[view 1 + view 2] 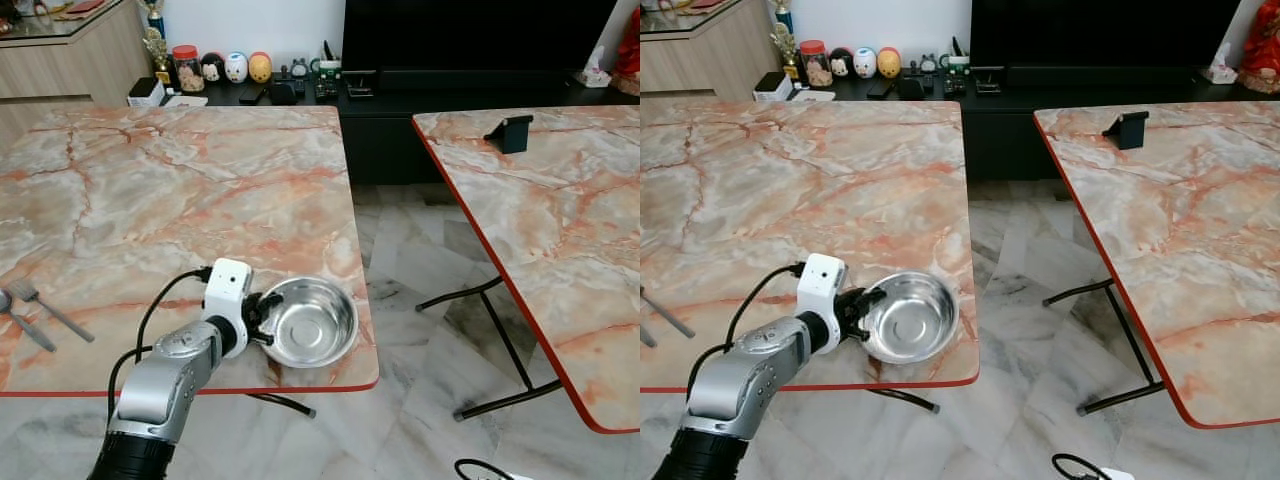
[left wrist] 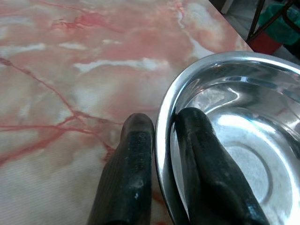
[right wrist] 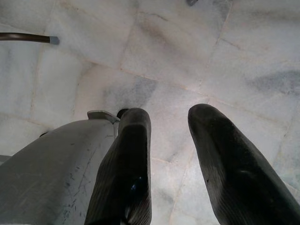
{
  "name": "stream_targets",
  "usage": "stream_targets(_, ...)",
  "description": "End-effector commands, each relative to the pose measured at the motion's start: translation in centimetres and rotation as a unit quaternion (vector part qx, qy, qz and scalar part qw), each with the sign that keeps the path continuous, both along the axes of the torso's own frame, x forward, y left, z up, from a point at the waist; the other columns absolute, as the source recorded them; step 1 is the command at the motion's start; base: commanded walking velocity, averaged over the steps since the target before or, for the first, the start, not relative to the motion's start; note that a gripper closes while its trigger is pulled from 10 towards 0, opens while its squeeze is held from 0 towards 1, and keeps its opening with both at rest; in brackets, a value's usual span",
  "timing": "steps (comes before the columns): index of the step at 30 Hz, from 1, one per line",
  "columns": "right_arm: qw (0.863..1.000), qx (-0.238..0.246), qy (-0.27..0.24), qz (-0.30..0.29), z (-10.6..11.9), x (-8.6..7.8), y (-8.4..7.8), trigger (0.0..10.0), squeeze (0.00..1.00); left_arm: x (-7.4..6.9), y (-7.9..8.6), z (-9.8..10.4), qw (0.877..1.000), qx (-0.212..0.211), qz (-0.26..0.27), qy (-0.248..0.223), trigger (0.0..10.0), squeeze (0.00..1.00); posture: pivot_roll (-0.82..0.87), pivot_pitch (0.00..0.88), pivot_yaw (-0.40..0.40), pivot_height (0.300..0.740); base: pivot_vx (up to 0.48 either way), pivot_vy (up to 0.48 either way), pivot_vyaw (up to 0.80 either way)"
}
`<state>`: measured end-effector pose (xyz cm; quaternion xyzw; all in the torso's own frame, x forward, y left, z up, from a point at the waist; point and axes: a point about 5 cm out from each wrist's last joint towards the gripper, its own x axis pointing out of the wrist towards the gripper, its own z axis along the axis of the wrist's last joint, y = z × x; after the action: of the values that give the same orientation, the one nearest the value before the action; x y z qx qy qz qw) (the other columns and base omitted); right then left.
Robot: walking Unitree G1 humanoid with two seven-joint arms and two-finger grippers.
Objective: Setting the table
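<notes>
A shiny steel bowl [image 1: 308,321] rests on the marble table [image 1: 160,190] near its front right corner. My left gripper [image 1: 262,322] is shut on the bowl's left rim, one finger inside the bowl [image 2: 206,164] and one outside it [image 2: 129,173]. A fork [image 1: 45,307] and the end of another utensil [image 1: 20,322] lie at the table's left edge. The right gripper [image 3: 169,140] hangs open over the floor, nothing between its fingers.
A second marble table [image 1: 560,220] stands to the right across a gap of tiled floor [image 1: 420,330], with a small black stand [image 1: 512,132] on it. A dark TV console [image 1: 300,95] with jars and figurines lines the far wall.
</notes>
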<state>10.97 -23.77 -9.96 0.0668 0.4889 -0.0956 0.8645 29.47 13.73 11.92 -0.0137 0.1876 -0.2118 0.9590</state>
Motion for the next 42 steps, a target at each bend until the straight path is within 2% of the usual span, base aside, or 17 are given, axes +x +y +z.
stream_targets(1, 1.0, -0.002, 0.005, 0.003, 0.0, -0.1, -0.2, 10.0, 0.0, 0.1, -0.1, 0.4, 1.0, 0.006, -0.008, -0.006, 0.0, 0.0, 0.09, 0.0, -0.028, 0.715, 0.0, 0.0, 0.0)
stream_targets(12, 1.0, -0.002, 0.006, 0.005, 0.0, -0.1, -0.2, 10.0, 0.0, 0.1, -0.2, 0.4, 1.0, 0.0, -0.006, -0.006, 0.0, 0.0, 0.09, 0.0, -0.03, 0.715, 0.0, 0.0, 0.0)
stream_targets(14, 1.0, -0.002, 0.007, 0.006, 0.0, -0.1, -0.2, 10.0, 0.0, 0.3, -0.1, 0.4, 1.0, -0.015, 0.008, -0.006, 0.0, 0.0, 0.09, 0.0, -0.031, 0.715, 0.0, 0.0, 0.0)
stream_targets(15, 1.0, -0.003, 0.007, 0.006, 0.0, -0.1, -0.2, 10.0, 0.0, 0.3, -0.1, 0.5, 1.0, -0.022, 0.015, -0.007, 0.6, 0.0, 0.09, 0.0, -0.031, 0.715, 0.0, 0.0, 0.0)
stream_targets(16, 1.0, -0.004, 0.008, 0.008, 0.0, -0.1, -0.3, 10.0, 0.0, 0.4, 0.0, 0.6, 0.999, -0.037, 0.03, -0.01, 4.3, 0.0, 0.09, 0.0, -0.032, 0.715, 0.0, 0.0, 0.0)
stream_targets(17, 1.0, -0.004, 0.008, 0.008, 0.0, -0.1, -0.3, 10.0, 0.0, 0.4, 0.0, 0.6, 0.999, -0.037, 0.03, -0.01, 4.3, 0.0, 0.09, 0.0, -0.032, 0.715, 0.0, 0.0, 0.0)
stream_targets(18, 1.0, -0.005, 0.008, 0.008, 0.0, -0.2, -0.3, 10.0, 0.0, 0.6, -0.1, 0.9, 0.996, -0.078, 0.048, -0.011, 10.0, 0.0, 0.09, 0.0, -0.034, 0.715, 0.0, 0.0, 0.0)
stream_targets(19, 1.0, -0.005, 0.008, 0.008, 0.0, -0.2, -0.3, 10.0, 0.0, 0.6, -0.1, 1.0, 0.994, -0.093, 0.053, -0.012, 10.0, 0.0, 0.09, 0.0, -0.034, 0.715, 0.0, 0.0, 0.0)
stream_targets(20, 1.0, -0.004, 0.008, 0.007, 0.0, -0.2, -0.3, 10.0, 0.0, 0.7, -0.2, 1.3, 0.99, -0.128, 0.064, -0.014, 10.0, 0.0, 0.09, 0.0, -0.037, 0.715, 0.0, 0.0, 0.0)
stream_targets(21, 1.0, -0.005, 0.009, 0.008, 0.0, -0.2, -0.3, 10.0, 0.0, 0.9, -0.2, 1.7, 0.978, -0.191, 0.088, -0.009, 10.0, 0.0, 0.09, 0.0, -0.04, 0.715, 0.0, 0.0, 0.0)
stream_targets(23, 1.0, -0.007, 0.009, 0.009, 0.0, -0.3, -0.3, 10.0, 0.0, 1.1, -0.2, 1.8, 0.969, -0.223, 0.105, -0.005, 10.0, 0.0, 0.09, 0.0, -0.044, 0.715, 0.0, 0.0, 0.0)
stream_targets(31, 1.0, -0.008, 0.01, 0.009, 0.0, -0.4, -0.5, 10.0, 0.0, 1.4, -0.4, 1.8, 0.953, -0.277, 0.12, 0.003, 10.0, 0.0, 0.09, 0.0, -0.05, 0.715, 0.0, 0.0, 0.0)
stream_targets(36, 1.0, -0.01, 0.011, 0.006, 0.0, -0.4, -0.6, 10.0, 0.0, 1.4, -0.2, 1.8, 0.931, -0.336, 0.144, 0.008, 10.0, 0.0, 0.08, 0.0, -0.053, 0.715, 0.0, 0.0, 0.0)
stream_targets(37, 1.0, -0.011, 0.011, 0.005, 0.0, -0.5, -0.6, 10.0, 0.0, 1.3, -0.1, 2.1, 0.923, -0.356, 0.146, -0.005, 10.0, 0.0, 0.08, 0.0, -0.053, 0.715, 0.0, 0.0, 0.0)
stream_targets(38, 1.0, -0.012, 0.012, 0.006, 0.0, -0.5, -0.6, 10.0, 0.0, 1.3, -0.1, 2.3, 0.923, -0.357, 0.144, -0.012, 10.0, 0.0, 0.08, 0.0, -0.053, 0.715, 0.0, 0.0, 0.0)
stream_targets(40, 1.0, -0.013, 0.01, 0.001, 0.0, -0.5, -0.6, 10.0, 0.0, 1.1, 0.0, 2.5, 0.931, -0.335, 0.14, -0.031, 10.0, 0.0, 0.08, 0.0, -0.052, 0.715, 0.0, 0.0, 0.0)
stream_targets(42, 1.0, -0.014, 0.009, -0.001, 0.0, -0.5, -0.7, 10.0, 0.0, 1.0, 0.4, 3.0, 0.93, -0.333, 0.149, -0.051, 10.0, 0.0, 0.09, 0.0, -0.053, 0.715, 0.0, 0.0, 0.0)
